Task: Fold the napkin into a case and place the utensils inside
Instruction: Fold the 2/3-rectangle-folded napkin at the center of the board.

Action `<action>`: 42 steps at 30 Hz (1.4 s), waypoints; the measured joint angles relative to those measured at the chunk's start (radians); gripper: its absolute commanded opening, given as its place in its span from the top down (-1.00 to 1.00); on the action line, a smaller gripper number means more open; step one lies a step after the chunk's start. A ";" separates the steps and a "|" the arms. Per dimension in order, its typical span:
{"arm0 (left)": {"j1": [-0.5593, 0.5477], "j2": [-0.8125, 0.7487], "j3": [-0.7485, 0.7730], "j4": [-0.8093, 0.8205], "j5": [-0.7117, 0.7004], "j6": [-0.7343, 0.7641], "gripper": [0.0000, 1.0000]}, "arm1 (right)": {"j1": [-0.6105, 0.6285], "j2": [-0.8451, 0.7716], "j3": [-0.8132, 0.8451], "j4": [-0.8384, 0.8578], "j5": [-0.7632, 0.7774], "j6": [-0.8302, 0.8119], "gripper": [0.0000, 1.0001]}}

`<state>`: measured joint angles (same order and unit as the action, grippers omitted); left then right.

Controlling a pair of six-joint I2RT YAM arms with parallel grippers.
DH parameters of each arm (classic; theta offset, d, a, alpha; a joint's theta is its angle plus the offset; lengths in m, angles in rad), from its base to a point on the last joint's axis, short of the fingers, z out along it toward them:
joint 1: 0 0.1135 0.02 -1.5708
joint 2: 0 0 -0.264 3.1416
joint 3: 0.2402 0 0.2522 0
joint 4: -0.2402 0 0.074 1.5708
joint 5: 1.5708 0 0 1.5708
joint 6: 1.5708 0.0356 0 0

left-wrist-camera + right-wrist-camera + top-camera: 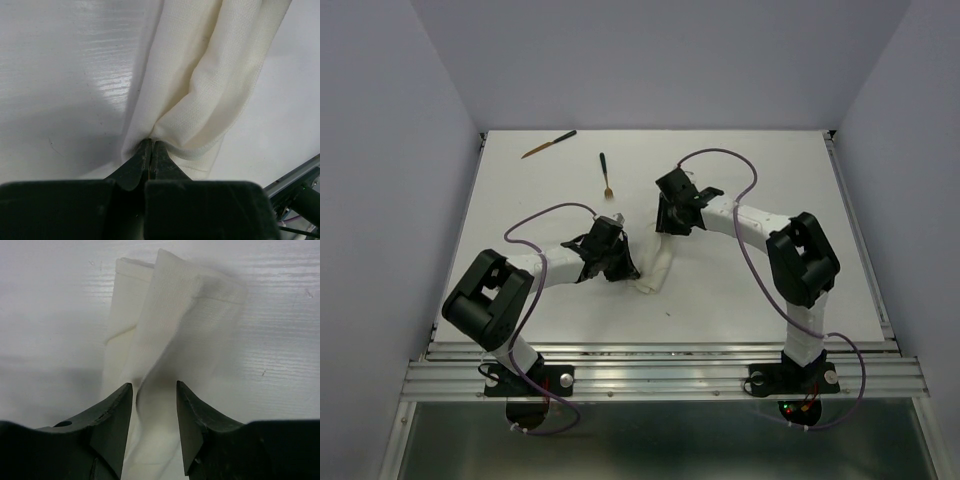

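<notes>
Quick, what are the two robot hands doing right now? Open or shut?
Left gripper: shut, pinching the napkin.
Right gripper: open, straddling the napkin without clamping it.

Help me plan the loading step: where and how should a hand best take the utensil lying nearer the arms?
Probably best to grip the nearer utensil at mid-shaft, coming straight down. It lies flat on the table, thin, running roughly near-to-far with its dark end away, so the grip should close across its width, left to right. The napkin lies apart from it.
</notes>
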<state>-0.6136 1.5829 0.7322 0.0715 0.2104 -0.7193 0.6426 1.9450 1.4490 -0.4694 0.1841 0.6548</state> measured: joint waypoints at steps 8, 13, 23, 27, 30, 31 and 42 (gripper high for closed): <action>0.000 0.000 -0.006 0.014 0.006 0.000 1.00 | 0.000 0.026 0.038 -0.016 0.000 0.012 0.15; 0.000 0.000 -0.010 0.020 0.010 0.000 1.00 | 0.000 0.029 0.050 -0.016 -0.001 0.027 -0.05; 0.000 0.000 -0.013 0.028 0.017 0.000 1.00 | 0.000 0.085 0.096 -0.028 0.009 0.039 0.27; 0.000 0.000 -0.014 0.030 0.018 0.000 1.00 | 0.000 0.101 0.108 -0.045 0.021 0.045 0.50; 0.000 0.000 -0.014 0.031 0.019 0.000 1.00 | 0.000 0.108 0.110 -0.048 0.025 0.050 0.72; 0.000 0.000 -0.015 0.031 0.019 0.000 1.00 | 0.000 0.109 0.113 -0.052 0.026 0.050 0.82; 0.000 -0.010 -0.034 0.056 0.036 0.004 0.50 | 0.000 0.111 0.127 -0.062 0.024 0.037 0.99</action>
<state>-0.6132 1.5726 0.6987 0.1280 0.2462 -0.7155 0.6430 2.0563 1.5764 -0.5312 0.2085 0.6914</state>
